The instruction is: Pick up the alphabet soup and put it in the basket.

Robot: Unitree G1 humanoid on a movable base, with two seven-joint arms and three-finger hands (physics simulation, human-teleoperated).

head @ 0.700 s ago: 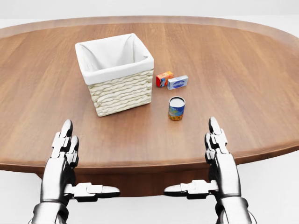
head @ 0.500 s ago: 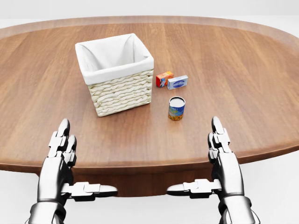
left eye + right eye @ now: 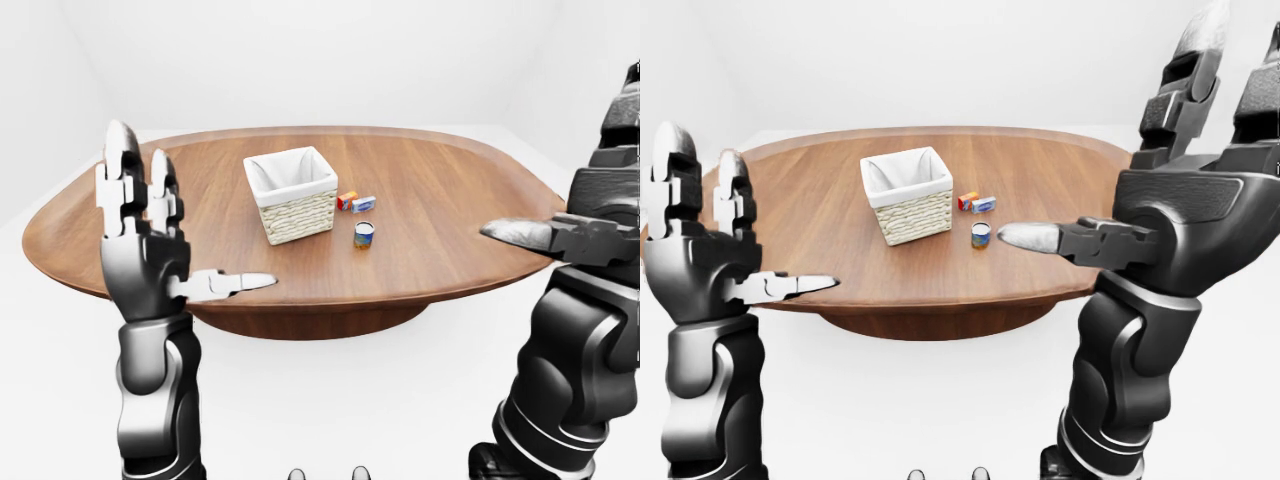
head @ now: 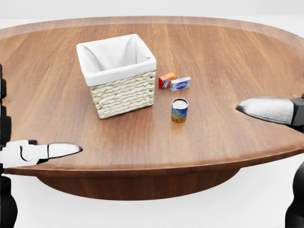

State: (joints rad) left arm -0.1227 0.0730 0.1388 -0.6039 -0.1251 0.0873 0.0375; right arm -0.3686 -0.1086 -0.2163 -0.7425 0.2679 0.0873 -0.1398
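The alphabet soup can stands upright on the wooden table, just right of and below the basket in the head view. The woven basket has a white cloth lining, and nothing shows inside it. My left hand is raised at the table's left edge, with its fingers straight up and its thumb out, open and holding nothing. My right hand is raised high at the right, also open and holding nothing. Its thumb points left toward the can from well to the right. Neither hand touches anything.
A small orange box and a blue-and-white box lie side by side just above the can, right of the basket. The oval table stands in a plain white room with white floor around it.
Both hands have risen and spread apart, from low at the bottom of the head view out to its left and right edges. Their thumbs and only parts of the rest now show there. The table's things have not moved.
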